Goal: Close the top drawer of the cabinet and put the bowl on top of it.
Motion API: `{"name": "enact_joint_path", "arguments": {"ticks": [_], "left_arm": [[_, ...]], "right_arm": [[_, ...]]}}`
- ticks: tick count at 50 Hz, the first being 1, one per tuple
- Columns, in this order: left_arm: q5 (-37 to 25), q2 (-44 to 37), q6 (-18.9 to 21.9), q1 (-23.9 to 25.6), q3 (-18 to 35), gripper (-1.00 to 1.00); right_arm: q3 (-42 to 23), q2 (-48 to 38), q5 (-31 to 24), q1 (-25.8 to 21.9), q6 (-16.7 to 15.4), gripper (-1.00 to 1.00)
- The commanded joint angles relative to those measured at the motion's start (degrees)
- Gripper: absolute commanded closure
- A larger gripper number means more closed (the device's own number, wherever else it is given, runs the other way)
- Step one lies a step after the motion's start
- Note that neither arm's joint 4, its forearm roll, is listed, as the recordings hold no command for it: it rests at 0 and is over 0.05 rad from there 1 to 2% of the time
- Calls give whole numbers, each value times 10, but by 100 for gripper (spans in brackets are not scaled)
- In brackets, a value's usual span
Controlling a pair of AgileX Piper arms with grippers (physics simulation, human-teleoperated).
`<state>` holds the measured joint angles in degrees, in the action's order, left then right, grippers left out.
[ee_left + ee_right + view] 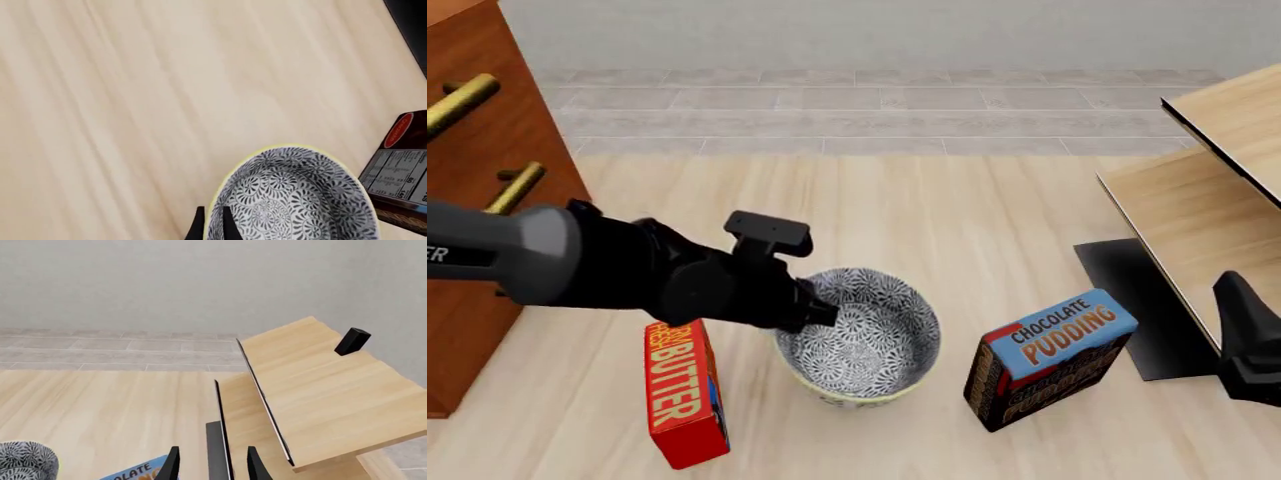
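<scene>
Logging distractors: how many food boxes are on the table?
2. The red butter box stands left of the bowl; the chocolate pudding box stands to its right. More may be out of view.

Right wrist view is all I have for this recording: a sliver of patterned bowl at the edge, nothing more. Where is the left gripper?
Observer: The left gripper is at the bowl, on the left side of its rim in the front view.
Operator: Holding it, or just near?
Observer: The left wrist view shows its fingers astride the rim, one inside and one outside, closed on the wall.
Operator: Anything crowding the bowl?
Observer: A red butter box stands upright just left of it in the front view.
</scene>
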<state>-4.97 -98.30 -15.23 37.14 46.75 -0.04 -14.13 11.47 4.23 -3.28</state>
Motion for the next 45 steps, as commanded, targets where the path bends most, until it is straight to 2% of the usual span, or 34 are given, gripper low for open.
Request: {"name": "enact_joint_path", "arguments": {"ticks": [1, 11, 15, 19, 28, 31, 32, 35, 39, 42, 43, 45], "left_arm": [[2, 13, 9, -2, 0, 100], [-3, 28, 4, -2, 3, 100], [-6, 47, -13, 10, 3, 100], [-12, 63, -13, 20, 5, 100], [-24, 95, -28, 15, 10, 100], [-26, 115, -43, 22, 10, 100], [-27, 116, -62, 18, 8, 100], [-29, 127, -70, 25, 9, 100], [-34, 142, -74, 25, 10, 100], [-39, 168, -43, 19, 15, 100], [-40, 168, -61, 27, 12, 100], [-40, 176, -61, 33, 10, 100]], "right_arm": [[0, 3, -2, 1, 1, -100], [0, 3, -2, 2, 2, -100], [0, 3, -2, 2, 2, -100], [0, 4, -3, 3, 2, -100], [0, 6, -4, 3, 3, -100], [0, 7, -5, 3, 4, -100], [0, 7, -5, 3, 4, -100], [0, 7, -5, 4, 5, -100], [0, 8, -6, 4, 6, -100], [0, 7, -5, 4, 6, -100], [0, 7, -4, 4, 6, -100], [0, 7, -5, 4, 7, -100]]}}
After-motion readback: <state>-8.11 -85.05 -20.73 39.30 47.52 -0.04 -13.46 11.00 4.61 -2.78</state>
